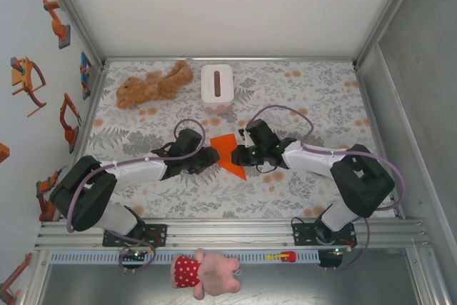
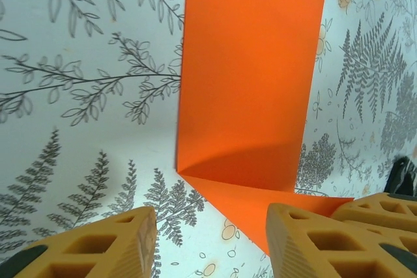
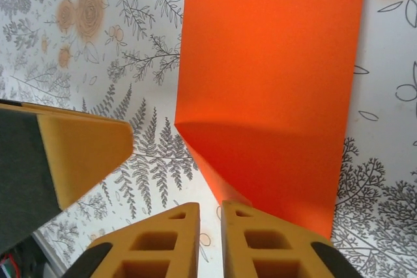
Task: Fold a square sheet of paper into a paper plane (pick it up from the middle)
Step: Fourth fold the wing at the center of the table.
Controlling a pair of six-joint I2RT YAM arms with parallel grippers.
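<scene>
The orange sheet of paper (image 1: 230,153) lies mid-counter, between the two grippers, well clear of every edge. The counter (image 1: 321,98) is boxed in by a pale wall on the left, a white panel at the back and a metal rail along the near side. Bare cloth lies open to the right and in front of the sheet. The far strip holds one white tissue box (image 1: 217,87) and one brown teddy bear (image 1: 153,83), both well apart from the sheet. One pink plush toy (image 1: 207,273) rests on the near ledge between the arm bases.

The sheet is thin, matte and sharp-edged. One crease runs across it, so a pointed flap tilts up from a flat, long panel (a single sheet, partly folded). The cloth under it is printed with grey ferns and tan blossoms.

The left gripper (image 2: 212,226) stands spread, its ribbed amber fingers (image 2: 111,245) wide apart over bare cloth, and the flap's edge reaches the right-hand one. The right gripper (image 3: 210,216) is barely parted. A slim slit shows cloth through it, and the sheet's lower edge meets one finger (image 3: 267,239).
</scene>
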